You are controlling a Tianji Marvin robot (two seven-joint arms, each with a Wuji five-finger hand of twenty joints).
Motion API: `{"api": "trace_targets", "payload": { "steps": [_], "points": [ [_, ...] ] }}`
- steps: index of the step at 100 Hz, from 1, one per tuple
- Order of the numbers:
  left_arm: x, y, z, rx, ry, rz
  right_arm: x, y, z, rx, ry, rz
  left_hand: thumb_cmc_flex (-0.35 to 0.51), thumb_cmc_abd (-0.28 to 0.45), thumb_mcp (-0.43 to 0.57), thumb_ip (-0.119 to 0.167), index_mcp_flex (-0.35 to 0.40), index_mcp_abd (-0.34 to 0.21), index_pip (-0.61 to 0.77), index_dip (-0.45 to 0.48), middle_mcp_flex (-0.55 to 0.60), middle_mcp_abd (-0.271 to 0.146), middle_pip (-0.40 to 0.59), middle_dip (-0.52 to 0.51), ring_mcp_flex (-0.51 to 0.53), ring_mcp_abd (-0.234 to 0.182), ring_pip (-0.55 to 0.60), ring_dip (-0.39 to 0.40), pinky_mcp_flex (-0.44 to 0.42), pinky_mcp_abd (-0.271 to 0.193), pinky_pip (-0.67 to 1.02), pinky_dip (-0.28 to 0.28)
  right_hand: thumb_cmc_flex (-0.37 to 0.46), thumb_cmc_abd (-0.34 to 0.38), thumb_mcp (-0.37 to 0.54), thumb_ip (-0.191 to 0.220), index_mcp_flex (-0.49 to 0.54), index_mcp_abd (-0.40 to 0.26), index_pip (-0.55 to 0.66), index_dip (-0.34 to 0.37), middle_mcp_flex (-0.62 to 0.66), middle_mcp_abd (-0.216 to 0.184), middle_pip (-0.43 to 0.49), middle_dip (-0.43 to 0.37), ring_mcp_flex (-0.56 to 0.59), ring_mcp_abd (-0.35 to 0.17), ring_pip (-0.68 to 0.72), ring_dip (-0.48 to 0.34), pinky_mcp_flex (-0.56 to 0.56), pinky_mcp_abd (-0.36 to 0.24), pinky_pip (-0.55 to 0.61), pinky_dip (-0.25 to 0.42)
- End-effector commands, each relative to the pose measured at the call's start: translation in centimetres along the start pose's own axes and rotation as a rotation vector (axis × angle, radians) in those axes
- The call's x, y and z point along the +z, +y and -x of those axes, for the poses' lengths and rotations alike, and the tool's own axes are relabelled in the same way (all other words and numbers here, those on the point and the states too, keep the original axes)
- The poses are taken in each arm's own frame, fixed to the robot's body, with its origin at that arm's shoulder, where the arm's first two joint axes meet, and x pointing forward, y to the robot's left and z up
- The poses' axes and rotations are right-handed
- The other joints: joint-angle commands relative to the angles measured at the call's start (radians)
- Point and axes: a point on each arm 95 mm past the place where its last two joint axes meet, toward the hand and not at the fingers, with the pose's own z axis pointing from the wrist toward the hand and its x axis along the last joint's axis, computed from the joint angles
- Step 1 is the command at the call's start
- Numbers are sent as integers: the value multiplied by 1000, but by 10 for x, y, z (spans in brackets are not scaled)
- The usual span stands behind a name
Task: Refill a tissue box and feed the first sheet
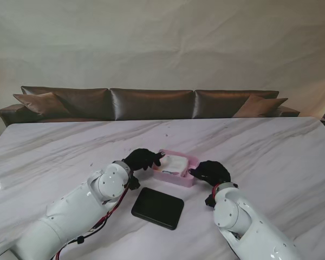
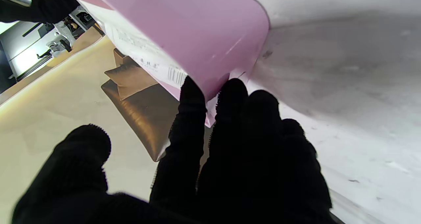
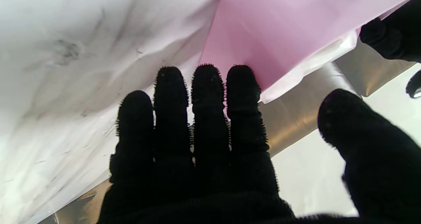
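I am seating the tissue pack (image 1: pixel 174 162) in the pink box (image 1: pixel 180 178) mid-counter. My left hand (image 1: pixel 142 159) rests spread on its left end, my right hand (image 1: pixel 211 172) flat against its right end, neither gripping. Next: fetch the dark lid (image 1: pixel 157 208), I judge.

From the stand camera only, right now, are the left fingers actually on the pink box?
Observer: Yes. The left wrist view shows the left hand's fingertips at the rim of the pink box.
Operator: And the right one?
Observer: The right hand has its fingers straight, together, tips at the box's pink wall; the thumb stands apart.
Operator: Anything printed on the pack inside?
Observer: The white tissue pack carries a barcode, facing the left wrist camera.
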Motion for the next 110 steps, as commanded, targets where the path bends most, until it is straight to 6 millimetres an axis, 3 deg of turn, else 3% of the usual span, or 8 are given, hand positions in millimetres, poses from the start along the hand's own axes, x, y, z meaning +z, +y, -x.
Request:
{"api": "trace_targets", "payload": {
  "steps": [1, 45, 60, 85, 110],
  "points": [
    [-3, 10, -3, -13, 7, 24, 3, -4, -6, 20, 12, -27, 11, 43, -26, 5, 34, -1, 12, 17, 44, -54, 15, 1, 39, 177, 43, 4, 37, -144, 2617, -12, -5, 3, 12, 20, 5, -64, -65, -4, 33, 13, -11, 20, 14, 12, 25, 12, -4, -4, 32, 9],
    [-14, 11, -5, -6, 5, -6, 20, -8, -10, 47, 22, -49, 14, 46, -34, -1, 7, -41, 6, 11, 31, -68, 7, 3, 32, 160, 43, -7, 25, -148, 2612, -30, 5, -7, 14, 18, 5, -73, -66, 2, 34, 3, -11, 21, 17, 8, 24, 11, -3, -10, 31, 6],
    [-17, 12, -4, -4, -2, -10, 22, -8, -12, 45, 29, -51, 18, 45, -37, -6, -5, -92, 16, 17, 34, -71, 10, 5, 40, 156, 48, -7, 24, -153, 2610, -35, 6, -12, 13, 17, 3, -77, -67, 3, 33, 0, -14, 20, 17, 5, 23, 10, -1, -12, 31, 4],
    [-19, 8, 1, 23, -16, -36, 20, -7, -11, 33, 27, -57, 14, 24, -48, -21, -100, -215, -39, 2, 22, -84, 1, 4, 63, 138, 57, -9, 43, -187, 2617, -47, 11, -60, -9, 8, -20, -91, -74, 4, 18, -6, -13, 23, 11, 11, 24, 12, -6, -7, 29, 3],
    [-25, 5, 1, 34, -20, -52, 18, -3, -7, 10, 16, -61, 7, 11, -53, -39, -89, -279, -65, 0, 37, -96, 0, 3, 110, 126, 71, -14, 78, -213, 2636, -72, 15, -93, -44, -1, -105, -163, -116, -4, -14, -6, -15, 26, -4, 25, 28, 20, -12, 0, 27, 5]
  ]
}}
